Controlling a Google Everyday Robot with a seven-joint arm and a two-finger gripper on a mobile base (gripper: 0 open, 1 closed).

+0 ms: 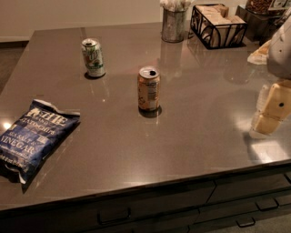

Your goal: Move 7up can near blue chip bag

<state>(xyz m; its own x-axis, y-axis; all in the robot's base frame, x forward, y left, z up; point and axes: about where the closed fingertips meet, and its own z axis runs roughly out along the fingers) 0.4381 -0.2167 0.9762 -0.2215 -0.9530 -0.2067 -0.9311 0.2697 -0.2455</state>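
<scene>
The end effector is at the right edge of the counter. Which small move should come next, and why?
Probably reach across the counter toward the 7up can, steering clear of the orange-tan can between. The end effector hangs far from the 7up can, which stands upright, untouched and apart from the blue chip bag.

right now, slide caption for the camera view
7up can and orange can upright, blue chip bag front-left, gripper at right edge

counter [191,150]: glossy grey-brown | drawers [159,207]: dark, under front edge | wall [91,13]: pale, behind | floor [10,61]: dim, far left
</scene>
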